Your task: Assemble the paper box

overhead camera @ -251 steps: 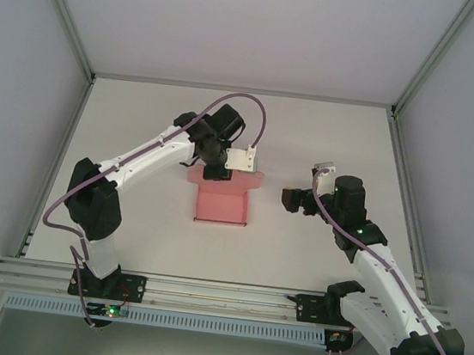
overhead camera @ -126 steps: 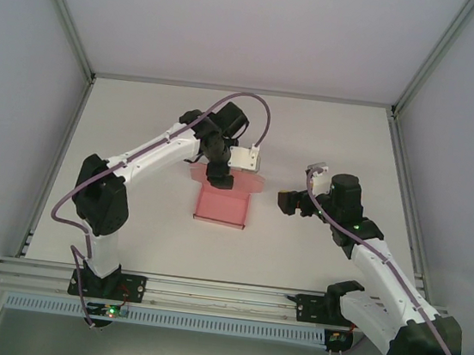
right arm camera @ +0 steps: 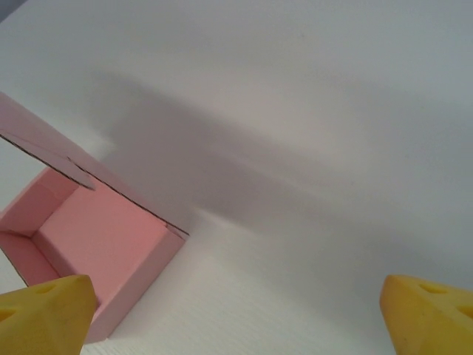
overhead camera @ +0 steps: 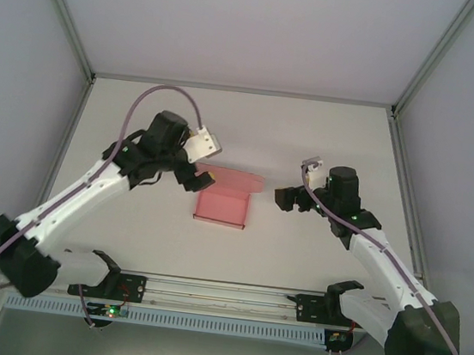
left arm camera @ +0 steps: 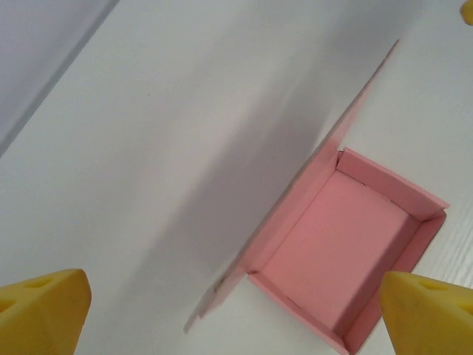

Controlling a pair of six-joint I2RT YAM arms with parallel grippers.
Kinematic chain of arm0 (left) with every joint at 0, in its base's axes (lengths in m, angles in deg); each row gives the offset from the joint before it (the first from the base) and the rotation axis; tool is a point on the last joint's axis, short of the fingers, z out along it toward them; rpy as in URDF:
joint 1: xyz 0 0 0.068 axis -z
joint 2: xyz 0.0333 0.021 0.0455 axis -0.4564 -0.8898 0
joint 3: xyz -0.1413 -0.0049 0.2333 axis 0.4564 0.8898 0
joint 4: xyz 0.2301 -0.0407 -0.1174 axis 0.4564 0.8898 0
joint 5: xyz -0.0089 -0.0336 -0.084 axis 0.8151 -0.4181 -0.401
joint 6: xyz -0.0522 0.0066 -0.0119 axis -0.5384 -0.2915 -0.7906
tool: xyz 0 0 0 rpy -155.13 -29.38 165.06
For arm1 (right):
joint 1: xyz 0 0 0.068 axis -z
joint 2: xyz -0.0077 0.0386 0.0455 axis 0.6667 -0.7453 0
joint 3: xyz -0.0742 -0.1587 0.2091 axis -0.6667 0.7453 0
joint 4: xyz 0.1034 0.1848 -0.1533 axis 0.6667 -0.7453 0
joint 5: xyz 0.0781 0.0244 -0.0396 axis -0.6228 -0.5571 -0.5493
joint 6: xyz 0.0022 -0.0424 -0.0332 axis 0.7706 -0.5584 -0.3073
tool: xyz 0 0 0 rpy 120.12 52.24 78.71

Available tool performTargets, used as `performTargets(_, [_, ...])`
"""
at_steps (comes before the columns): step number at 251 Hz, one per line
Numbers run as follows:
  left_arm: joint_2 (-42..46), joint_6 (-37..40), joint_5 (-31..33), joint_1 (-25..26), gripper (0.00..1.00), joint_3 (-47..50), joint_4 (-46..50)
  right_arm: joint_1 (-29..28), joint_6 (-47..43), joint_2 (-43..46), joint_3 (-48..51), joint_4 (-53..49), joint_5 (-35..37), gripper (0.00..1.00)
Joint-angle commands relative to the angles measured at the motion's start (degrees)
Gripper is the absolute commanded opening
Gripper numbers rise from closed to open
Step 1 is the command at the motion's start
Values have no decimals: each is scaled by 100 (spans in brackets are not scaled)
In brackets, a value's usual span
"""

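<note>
pink paper box [overhead camera: 221, 205] lies between left fingers [left arm camera: 41, 314] and right fingers [right arm camera: 44, 314], both pairs spread empty, lid flap apparently upright.

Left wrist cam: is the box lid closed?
No, the paper box is open: its pink floor and side walls show, and the lid flap stands up along one edge.

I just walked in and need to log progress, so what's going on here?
Two robot arms are assembling a pink paper box. It sits on the white table between them, walls folded up into a tray, lid flap open on its far side. The left gripper is open beside the box's far left corner, the right gripper open off to its right; neither holds it.
</note>
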Motion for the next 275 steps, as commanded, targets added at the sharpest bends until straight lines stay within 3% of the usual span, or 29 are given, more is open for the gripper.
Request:
performTargets(1, [443, -1195, 938, 15, 100, 822, -841, -50, -683, -226, -455, -143, -551, 98])
performTargets(24, [587, -2006, 1486, 5, 100, 1220, -981, -77, -1131, -456, -759, -269, -815, 98])
performTargets(53, [435, -2151, 858, 5, 100, 1376, -1012, -94, -1710, -859, -1173, -489, -1528, 98])
performTargets(81, [147, -2125, 880, -9, 100, 1309, -1126, -177, -2043, -1379, -1551, -808, -1810, 94])
performTargets(110, [-147, -1872, 764, -340, 100, 1184, -1199, -305, -2375, -1913, -1952, -1196, -1644, 92])
performTargets(150, [-719, -1491, -608, -1177, 96, 932, -974, -358, -2564, -2629, -2558, -1744, -1946, 88])
performTargets(184, [-1075, -89, -1977, -1218, 88, 884, -617, -471, -2702, -2975, -2811, -1950, -1929, 84])
performTargets(236, [-1228, 124, -1932, -1227, 73, 780, -880, -594, -2886, -3172, -2915, -2206, -1763, 75])
performTargets(275, [-1353, 405, -2016, -1226, 69, 680, -759, -656, -2869, -3250, -2959, -2202, -1735, 74])
